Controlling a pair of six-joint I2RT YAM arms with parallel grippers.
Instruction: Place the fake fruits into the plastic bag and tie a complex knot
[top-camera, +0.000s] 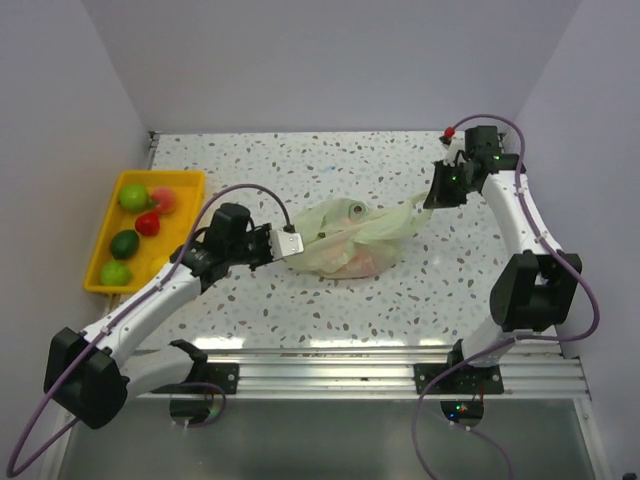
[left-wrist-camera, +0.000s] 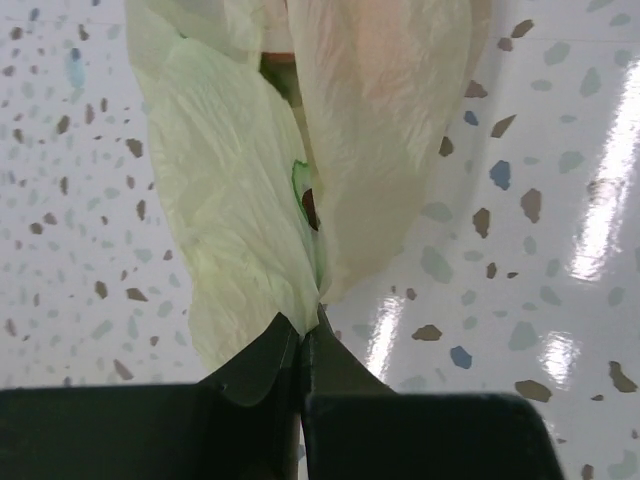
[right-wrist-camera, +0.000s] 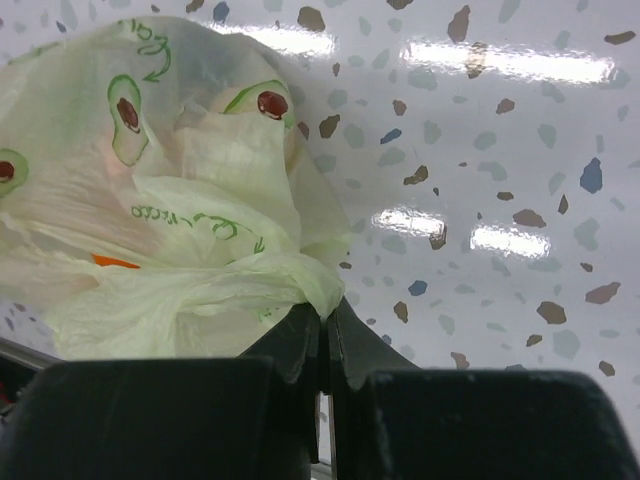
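One plastic bag (top-camera: 345, 240), one yellow tray (top-camera: 190, 188), five fake fruits (top-camera: 124, 243) in it: three green, two reddish.

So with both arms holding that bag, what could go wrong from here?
The left tool and right tool each pinch the thin plastic bag at opposite ends; pulling apart might tear it or let it slip free. Also, several fake fruits sit in the yellow tray, so knotting now would leave them out.

Pale green plastic bag (top-camera: 340, 238) with small avocado prints. White desk (top-camera: 280, 160) speckled grey, brown and blue. Yellow tray (top-camera: 170, 176); green and red fake fruits (top-camera: 133, 196).
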